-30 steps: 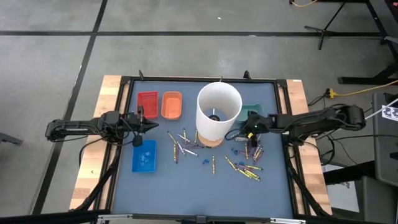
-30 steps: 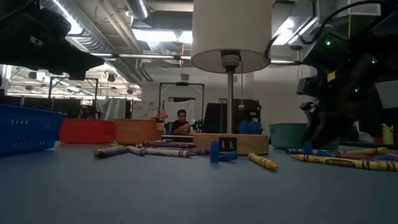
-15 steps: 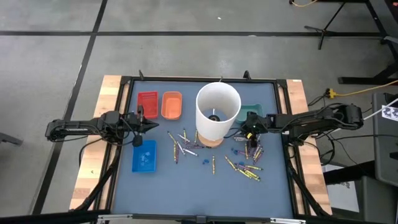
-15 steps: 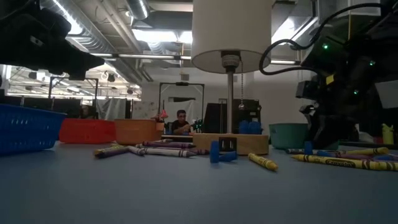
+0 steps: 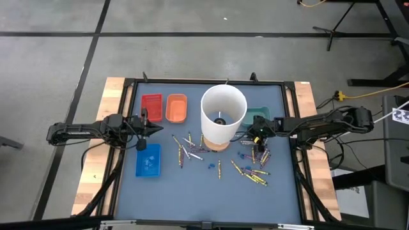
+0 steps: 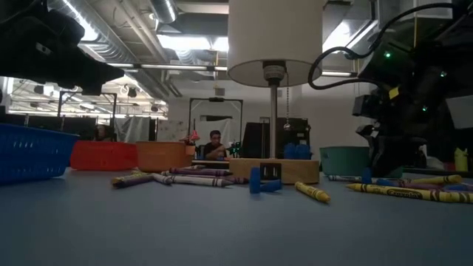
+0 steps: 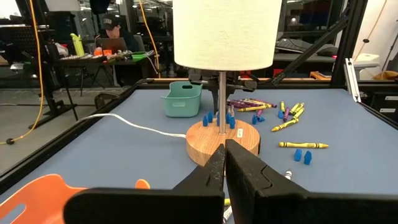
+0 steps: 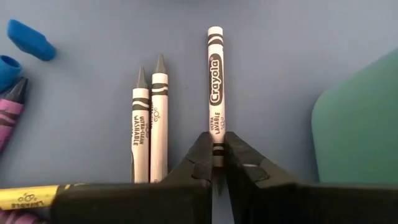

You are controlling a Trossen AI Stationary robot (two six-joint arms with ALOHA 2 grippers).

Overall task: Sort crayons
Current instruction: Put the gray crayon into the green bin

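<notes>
On the blue mat, just right of the lamp base, the right gripper [image 8: 216, 163] is sitting low w/ its fingers clamped on one end of a grey crayon [image 8: 215, 87]; the rest of the stick is lying flat on the mat, pointing away from the gripper. Two more grey crayons [image 8: 150, 118] are lying side by side next to it, touching each other, apart from the gripped one. A teal tray [image 8: 357, 124] is sitting just beside the gripper on the other side.

From above, the right gripper [image 5: 255, 138] is resting right of the white lamp [image 5: 223, 115] and just below the teal tray [image 5: 258, 115], at the upper edge of the right-hand crayon scatter [image 5: 254, 167], which is mixing yellow, purple and grey sticks w/ a few blue bits. A second scatter of crayons [image 5: 185, 148] is lying left of the lamp's wooden base [image 5: 216, 145].

The left gripper [image 5: 154, 129] is hovering over the mat's left side, fingers pressed together w/ nothing btwn them, below the red tray [image 5: 151, 106] and orange tray [image 5: 176, 107], above the blue tray [image 5: 147, 160].

A person [image 6: 215, 144] is sitting in the room far behind the table.
</notes>
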